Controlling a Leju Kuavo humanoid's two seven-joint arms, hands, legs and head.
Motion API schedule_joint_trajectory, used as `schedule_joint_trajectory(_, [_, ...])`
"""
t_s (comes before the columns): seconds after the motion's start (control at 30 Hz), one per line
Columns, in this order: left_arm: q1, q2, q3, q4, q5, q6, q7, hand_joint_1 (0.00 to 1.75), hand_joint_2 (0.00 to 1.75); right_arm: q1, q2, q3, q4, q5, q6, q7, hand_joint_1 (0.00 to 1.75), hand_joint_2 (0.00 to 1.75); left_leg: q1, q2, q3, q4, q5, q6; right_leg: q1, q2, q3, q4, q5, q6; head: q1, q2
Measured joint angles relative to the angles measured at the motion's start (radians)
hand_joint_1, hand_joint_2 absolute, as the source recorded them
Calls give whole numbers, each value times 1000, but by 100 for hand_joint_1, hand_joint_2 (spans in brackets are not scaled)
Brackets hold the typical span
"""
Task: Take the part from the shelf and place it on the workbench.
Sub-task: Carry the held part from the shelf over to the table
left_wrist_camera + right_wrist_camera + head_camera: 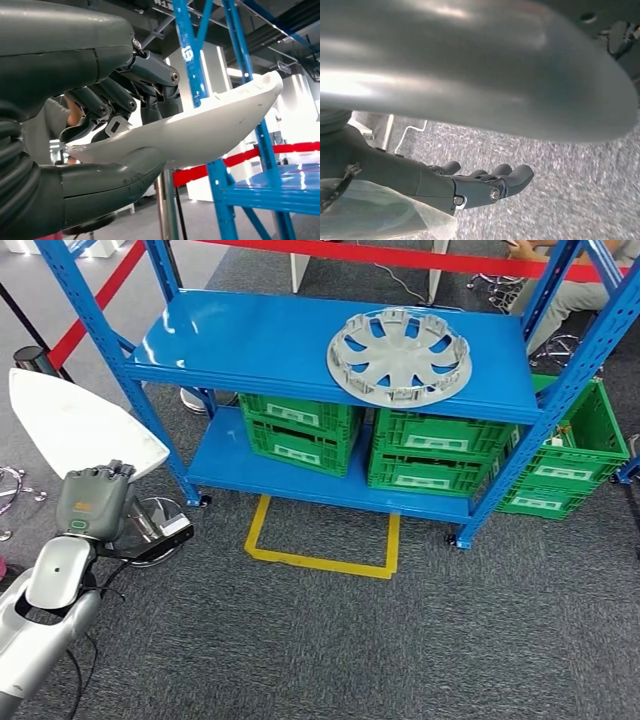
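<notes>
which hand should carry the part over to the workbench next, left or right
Left, probably: the left hand already holds the white part, thumb under it and fingers on top. The right hand hangs over carpet, holding nothing.

Even overhead light, glare streaks on the blue shelf (249, 340) (soft shadows beneath); right wrist view's foreground blurred.

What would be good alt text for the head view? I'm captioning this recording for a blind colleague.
The robot's left hand holds a flat white part at the left, in front of a blue shelf. A grey wheel cover lies on the shelf's upper level, green crates sit on the lower one, and a yellow tape outline marks the grey carpet.
</notes>
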Motion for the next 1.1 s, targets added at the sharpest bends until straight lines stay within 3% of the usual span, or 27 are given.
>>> schedule_joint_trajectory(0.07, [2, 1, 4, 0, 0, 2, -2, 175, 175, -1, 1, 1, 3, -1, -4, 2, 0, 0, -4, -1, 43, -77, -20, 13, 3, 1, -17, 11, 12, 10, 0, 0])
schedule_joint_trajectory(0.13, [6, 1, 7, 0, 0, 4, -3, 175, 175, 1, 1, 2, 7, -2, -6, 4, 0, 0, -5, 1, 34, -88, -11, 32, 2, 3, -27, 11, 25, 22, 0, 0])
schedule_joint_trajectory(0.17, [7, 0, 8, 1, 0, 5, -4, 175, 175, 2, 1, 2, 9, -4, -7, 5, 0, 0, -4, 3, 25, -90, -1, 42, 0, 5, -36, 17, 14, 28, 0, 0])
schedule_joint_trajectory(0.23, [8, -1, 10, 1, 0, 6, -6, 175, 175, 4, 1, 6, 11, -8, -8, 9, 0, 0, -2, 7, 1, -93, 21, 59, -3, 8, -64, 79, -58, 38, 4, 0])
schedule_joint_trajectory(0.3, [10, -3, 10, 1, 0, 8, -9, 175, 175, 4, 1, 12, 13, -16, -10, 12, 0, 0, -4, 8, -27, -92, 43, 64, -5, 9, -94, 203, -149, 45, 6, 0])
schedule_joint_trajectory(0.33, [11, -4, 11, 1, 0, 8, -10, 175, 175, 5, 1, 16, 13, -20, -10, 14, 0, 0, -5, 9, -41, -92, 53, 64, -5, 9, -100, 257, -168, 46, 6, 0])
schedule_joint_trajectory(0.37, [12, -5, 11, 1, 0, 8, -12, 175, 175, 5, 1, 20, 14, -25, -10, 15, 0, 0, -6, 9, -55, -91, 64, 64, -5, 9, -95, 285, -162, 46, 6, 0])
schedule_joint_trajectory(0.4, [13, -6, 11, 1, 0, 8, -13, 175, 175, 5, 1, 25, 15, -30, -10, 16, 0, 0, -8, 9, -67, -91, 74, 64, -4, 9, -73, 279, -137, 43, 6, 0])
schedule_joint_trajectory(0.47, [14, -8, 12, 1, 0, 10, -16, 175, 175, 5, 1, 35, 15, -40, -10, 18, 0, 0, -11, 8, -89, -90, 93, 61, -1, 11, 18, 169, -80, 32, 6, 0])
schedule_joint_trajectory(0.53, [14, -8, 15, 1, 0, 13, -18, 175, 175, 5, 1, 46, 15, -49, -10, 20, 0, 0, -13, 7, -103, -90, 113, 54, 3, 14, 119, 14, -79, 21, 5, 0])
schedule_joint_trajectory(0.6, [14, -9, 17, 1, 0, 16, -20, 175, 175, 7, 1, 55, 15, -58, -10, 22, 0, 0, -11, 8, -109, -98, 135, 45, 9, 16, 155, -59, -92, 20, 5, 0])
schedule_joint_trajectory(0.67, [16, -10, 18, 1, 0, 18, -21, 175, 175, 11, 1, 63, 15, -69, -10, 27, 0, 0, -9, 7, -115, -104, 138, 34, 6, 13, 146, -66, -71, 15, 5, 0])
schedule_joint_trajectory(0.7, [17, -10, 18, 1, 0, 19, -22, 175, 175, 13, 1, 69, 16, -74, -10, 29, 0, 0, -9, 6, -121, -90, 114, 29, 3, 11, 140, -68, -59, 9, 3, 0])
schedule_joint_trajectory(0.73, [18, -9, 18, 1, 0, 20, -22, 175, 175, 15, 1, 75, 16, -79, -10, 31, 0, 0, -9, 6, -131, -56, 71, 25, 0, 9, 130, -68, -47, 3, 0, 0])
schedule_joint_trajectory(0.8, [19, -9, 19, 1, 0, 21, -23, 175, 175, 17, 1, 85, 16, -85, -10, 32, 0, 0, -7, 6, -154, 69, -33, 17, 0, 6, 102, -60, -30, -4, -4, 0])
schedule_joint_trajectory(0.83, [20, -9, 19, 1, 0, 21, -23, 175, 175, 18, 1, 89, 16, -87, -10, 32, 0, 0, -7, 6, -161, 134, -61, 14, 0, 5, 86, -54, -22, -4, -4, 0])
schedule_joint_trajectory(0.87, [20, -10, 19, 1, 0, 21, -24, 175, 175, 18, 1, 93, 16, -88, -10, 32, 0, 0, -6, 6, -161, 180, -63, 12, 0, 4, 68, -45, -15, -4, -4, 0])
schedule_joint_trajectory(0.9, [21, -10, 19, 2, 0, 21, -24, 175, 175, 18, 1, 96, 16, -88, -10, 32, 0, 0, -5, 6, -148, 195, -43, 10, -1, 3, 51, -36, -9, -3, -4, 0])
schedule_joint_trajectory(0.97, [20, -10, 19, 1, 0, 22, -25, 175, 175, 18, 1, 101, 16, -89, -10, 32, 0, 0, 0, 6, -80, 128, 10, 5, -4, 2, 17, -13, -1, 0, -4, 0])
schedule_joint_trajectory(1.0, [20, -10, 20, 1, 0, 22, -25, 175, 175, 18, 1, 102, 16, -89, -10, 32, 0, 0, 0, 5, -36, 65, 15, 4, -3, 3, 3, 0, 1, 3, -4, 0])
schedule_joint_trajectory(1.07, [19, -10, 21, 1, 0, 23, -25, 175, 175, 18, 1, 105, 16, -89, -10, 32, 0, 0, -1, 3, 25, -33, -7, 11, 0, 5, -17, 18, 10, 11, -4, 0])
schedule_joint_trajectory(1.1, [19, -10, 22, 1, 0, 25, -25, 175, 175, 18, 1, 106, 16, -89, -10, 32, 0, 0, -3, 1, 33, -53, -17, 15, 2, 6, -25, 22, 17, 15, -4, 0])
